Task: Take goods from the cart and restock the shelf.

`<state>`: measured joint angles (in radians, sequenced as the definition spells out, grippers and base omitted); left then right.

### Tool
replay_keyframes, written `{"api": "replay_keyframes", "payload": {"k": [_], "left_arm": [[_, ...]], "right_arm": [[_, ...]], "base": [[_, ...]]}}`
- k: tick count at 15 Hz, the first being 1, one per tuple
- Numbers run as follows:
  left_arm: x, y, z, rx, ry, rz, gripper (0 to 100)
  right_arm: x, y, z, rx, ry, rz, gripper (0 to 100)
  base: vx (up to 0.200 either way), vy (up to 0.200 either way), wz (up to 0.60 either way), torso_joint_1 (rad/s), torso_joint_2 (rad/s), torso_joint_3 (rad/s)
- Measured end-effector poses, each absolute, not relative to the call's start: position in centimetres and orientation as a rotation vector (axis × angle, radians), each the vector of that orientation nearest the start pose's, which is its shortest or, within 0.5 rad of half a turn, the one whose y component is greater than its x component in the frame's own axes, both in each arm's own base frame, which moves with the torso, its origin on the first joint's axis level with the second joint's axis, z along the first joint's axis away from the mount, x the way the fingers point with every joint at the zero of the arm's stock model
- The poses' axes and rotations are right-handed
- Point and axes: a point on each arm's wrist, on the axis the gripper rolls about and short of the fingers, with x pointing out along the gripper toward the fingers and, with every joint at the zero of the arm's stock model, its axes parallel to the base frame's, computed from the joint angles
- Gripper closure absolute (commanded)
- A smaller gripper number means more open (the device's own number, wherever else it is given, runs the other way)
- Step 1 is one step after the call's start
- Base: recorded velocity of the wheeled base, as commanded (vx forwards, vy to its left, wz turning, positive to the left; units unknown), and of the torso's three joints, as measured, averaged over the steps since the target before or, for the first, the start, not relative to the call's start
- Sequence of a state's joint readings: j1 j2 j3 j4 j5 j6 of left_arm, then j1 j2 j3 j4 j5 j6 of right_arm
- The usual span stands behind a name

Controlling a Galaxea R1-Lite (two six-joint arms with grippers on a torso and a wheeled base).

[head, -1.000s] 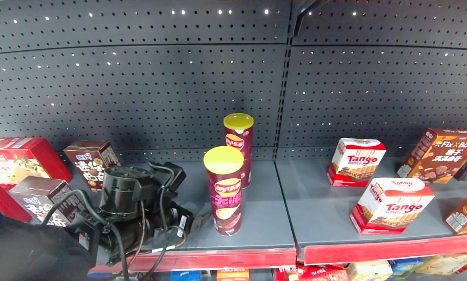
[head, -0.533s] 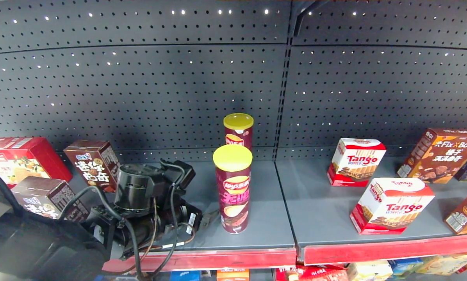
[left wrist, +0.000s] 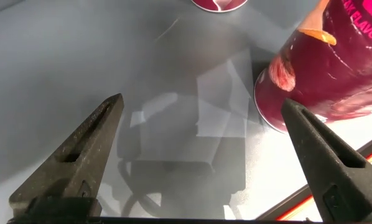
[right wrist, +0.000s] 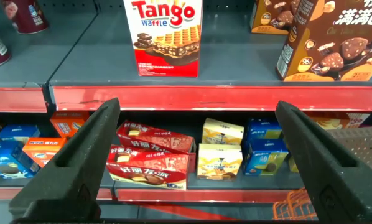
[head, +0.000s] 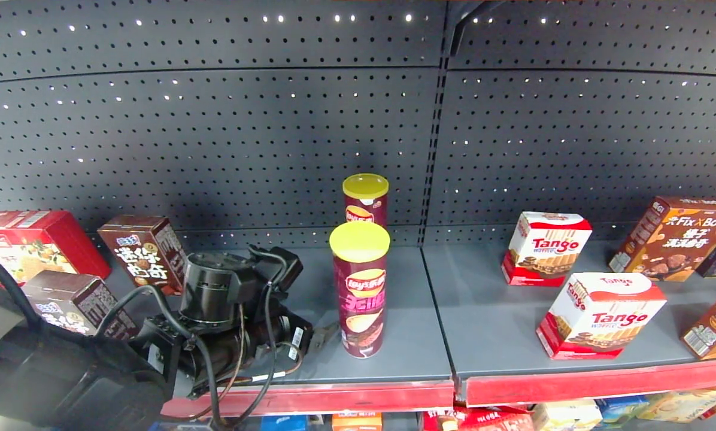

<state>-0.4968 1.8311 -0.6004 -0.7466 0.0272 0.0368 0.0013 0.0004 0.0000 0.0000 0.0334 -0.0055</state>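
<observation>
I'm looking at a grey shelf point(head: 406, 341) with a red front strip point(head: 573, 383) and dark pegboard point(head: 214, 149) behind. The front can point(head: 360, 290), maroon with a yellow lid, is standing upright near the edge, a second can point(head: 365, 200) right behind it. My left tool point(left wrist: 201, 102) is sitting wide and empty just beside the front can; my right tool point(right wrist: 197, 106) is gaping wide too, facing a white-and-red box point(right wrist: 163, 34).

On the shelf point(head: 406, 335), the near chip can point(head: 359, 290) has the far chip can point(head: 365, 200) at its 12 o'clock, the near wafer box point(head: 600, 314) at 3 o'clock, the far wafer box point(head: 546, 248) at 2 o'clock, and the left gripper point(left wrist: 201, 102) at 9 o'clock, seemingly touching it.
</observation>
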Motion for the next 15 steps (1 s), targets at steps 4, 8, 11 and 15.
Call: {"api": "replay_keyframes", "payload": {"k": [4, 8, 11, 15], "left_arm": [[26.4, -14.28, 10.26, 0.161, 0.461, -0.47, 0], [26.59, -14.41, 10.21, 0.161, 0.46, -0.469, 0], [26.64, -14.43, 10.17, 0.159, 0.462, -0.469, 0], [26.71, -14.47, 10.17, 0.159, 0.461, -0.469, 0]], "right_arm": [[-2.28, 0.07, 7.55, -0.006, 0.0, 0.034, 0], [-2.28, 0.07, 7.55, -0.006, 0.0, 0.034, 0], [-2.28, 0.07, 7.55, -0.006, 0.0, 0.035, 0], [-2.28, 0.07, 7.55, -0.006, 0.0, 0.034, 0]], "base": [[0.0, 0.0, 0.0, 0.0, 0.0, 0.0], [0.0, 0.0, 0.0, 0.0, 0.0, 0.0], [0.0, 0.0, 0.0, 0.0, 0.0, 0.0], [0.0, 0.0, 0.0, 0.0, 0.0, 0.0]]}}
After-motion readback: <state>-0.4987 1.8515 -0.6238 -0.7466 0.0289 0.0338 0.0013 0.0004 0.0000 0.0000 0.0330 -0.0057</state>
